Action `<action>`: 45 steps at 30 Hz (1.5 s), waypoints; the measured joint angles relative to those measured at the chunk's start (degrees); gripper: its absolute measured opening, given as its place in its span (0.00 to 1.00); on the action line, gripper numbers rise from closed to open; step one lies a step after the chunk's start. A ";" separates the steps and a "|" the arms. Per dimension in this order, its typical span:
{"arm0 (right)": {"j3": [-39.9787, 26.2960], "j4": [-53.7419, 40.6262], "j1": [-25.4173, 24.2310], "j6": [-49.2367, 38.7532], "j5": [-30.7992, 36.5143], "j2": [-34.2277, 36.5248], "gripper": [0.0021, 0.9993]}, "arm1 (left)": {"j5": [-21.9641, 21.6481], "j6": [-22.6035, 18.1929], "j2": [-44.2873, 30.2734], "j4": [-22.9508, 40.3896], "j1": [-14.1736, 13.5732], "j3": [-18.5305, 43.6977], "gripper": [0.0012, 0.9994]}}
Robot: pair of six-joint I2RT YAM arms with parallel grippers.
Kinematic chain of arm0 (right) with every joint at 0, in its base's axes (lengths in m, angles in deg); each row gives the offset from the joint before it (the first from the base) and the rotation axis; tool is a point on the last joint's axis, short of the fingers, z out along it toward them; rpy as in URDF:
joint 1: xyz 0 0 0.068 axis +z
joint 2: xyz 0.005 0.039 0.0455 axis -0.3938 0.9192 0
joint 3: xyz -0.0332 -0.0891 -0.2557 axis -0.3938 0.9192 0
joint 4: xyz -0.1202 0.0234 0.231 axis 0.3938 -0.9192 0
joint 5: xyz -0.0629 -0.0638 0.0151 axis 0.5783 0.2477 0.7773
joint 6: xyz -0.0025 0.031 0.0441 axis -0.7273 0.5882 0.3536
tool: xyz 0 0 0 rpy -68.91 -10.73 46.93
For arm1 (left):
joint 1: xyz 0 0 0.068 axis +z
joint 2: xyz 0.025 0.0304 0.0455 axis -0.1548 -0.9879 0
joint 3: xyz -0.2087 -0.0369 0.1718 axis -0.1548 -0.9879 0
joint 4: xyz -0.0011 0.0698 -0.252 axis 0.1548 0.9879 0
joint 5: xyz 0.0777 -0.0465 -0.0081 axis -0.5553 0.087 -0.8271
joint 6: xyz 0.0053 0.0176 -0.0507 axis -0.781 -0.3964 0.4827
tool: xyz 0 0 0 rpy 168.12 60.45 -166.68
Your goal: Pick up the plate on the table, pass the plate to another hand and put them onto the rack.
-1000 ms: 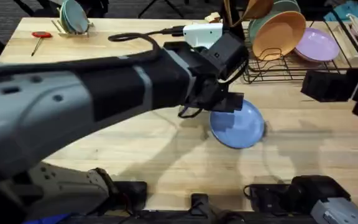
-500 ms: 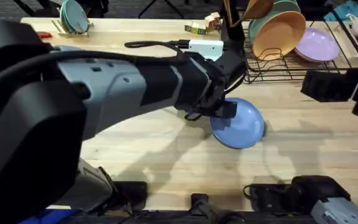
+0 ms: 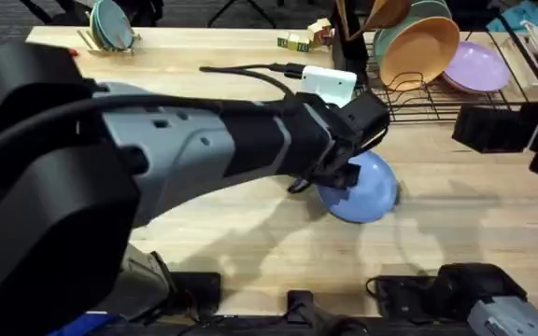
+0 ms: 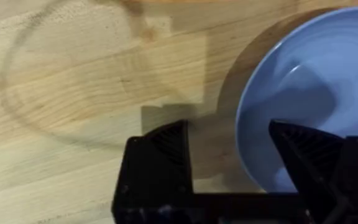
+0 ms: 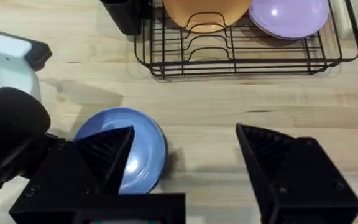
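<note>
Wood: the table [image 3: 204, 233] is a pale butcher-block top of narrow planks, running the width of the overhead view
Left arm: it rises large and dark from the near left and reaches across the middle to the plate
Left gripper [image 4: 232, 155]: fingers spread apart, straddling the plate's left rim, one finger over bare wood and the other over the blue surface; not clamped on anything
Plate [image 3: 362, 191]: glossy light blue, lying flat on the table near the centre, nearer than the rack and apart from it
Rack [image 5: 241, 53]: black wire, at the far right of the table, holding an orange bowl [image 3: 420, 51] upright in its slots and a lilac plate [image 3: 476, 67] to the bowl's right
Right gripper [image 5: 185, 162]: fingers wide apart and holding nothing, hanging above the table right of the plate
</note>
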 joint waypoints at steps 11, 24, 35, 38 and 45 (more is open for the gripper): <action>0.00 -0.01 0.00 0.01 0.00 0.00 1.00 | -1.01 0.03 0.00 -0.23 0.00 0.00 0.14; 0.00 0.00 0.00 0.93 0.00 -0.02 1.00 | 0.13 0.43 0.07 2.81 2.63 2.43 0.04; 0.00 0.00 0.00 1.75 0.00 0.00 1.00 | -0.23 -4.95 0.13 9.81 8.37 12.93 0.04; 0.00 0.04 0.00 1.77 0.00 0.00 1.00 | 0.24 -6.93 0.93 10.88 9.64 14.35 0.04; 0.00 1.33 0.00 5.22 -0.07 0.00 1.00 | 6.04 -10.21 6.75 12.87 15.04 15.47 0.04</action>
